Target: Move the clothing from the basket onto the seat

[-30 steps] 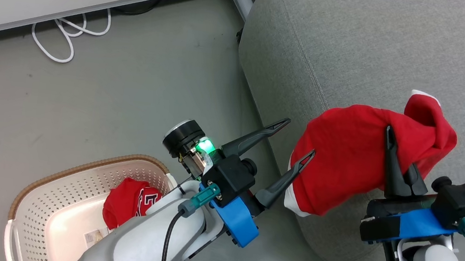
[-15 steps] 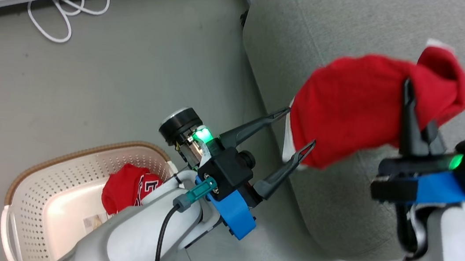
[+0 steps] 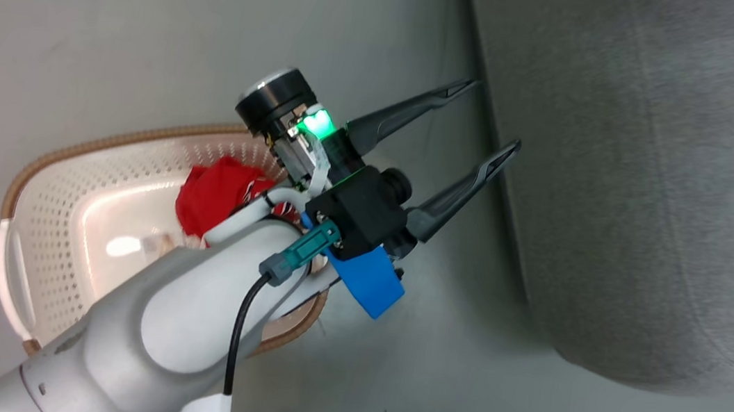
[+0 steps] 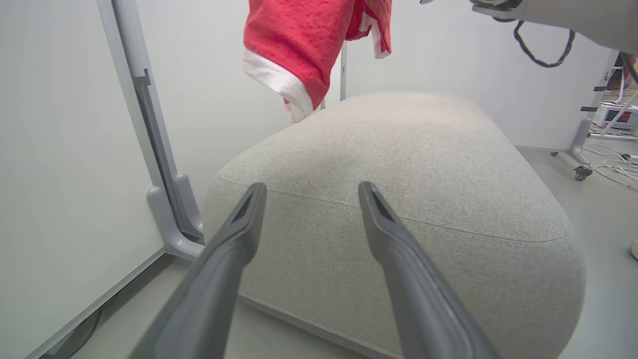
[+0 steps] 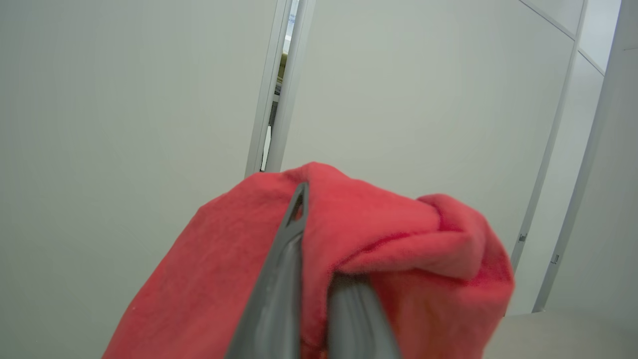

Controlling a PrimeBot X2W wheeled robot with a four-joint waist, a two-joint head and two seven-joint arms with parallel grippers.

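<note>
The right gripper (image 5: 319,244) is clenched on a red jersey (image 5: 398,239). One slim, dark, tapering finger lies on top of the cloth and the other is buried under a fold. The fabric is soft and slightly fuzzy, bunched into rounded humps that drape down both sides of the fingers. Seen from the left wrist, the same jersey (image 4: 294,40) hangs above and beyond the left gripper (image 4: 311,187), with a white band along its hem. It is over the far edge of the seat (image 4: 398,149), and whether the hem touches the cushion cannot be told. The seat is a broad grey cushion of woven cloth with rounded corners and a stitched seam around its side. The left gripper (image 3: 494,114) is released and holds nothing, its two matte pointed fingers spread in a V toward the seat's edge (image 3: 659,165) over the smooth grey floor (image 3: 150,32). Behind those fingers sit a black housing, a blue bracket (image 3: 364,283) and a glowing green light (image 3: 314,122). The pale, glossy forearm (image 3: 183,330) slants back from there, crossing over the basket (image 3: 101,145). The basket is cream perforated plastic with a brown braided rim, and a second red jersey (image 3: 215,187) lies crumpled inside it.
</note>
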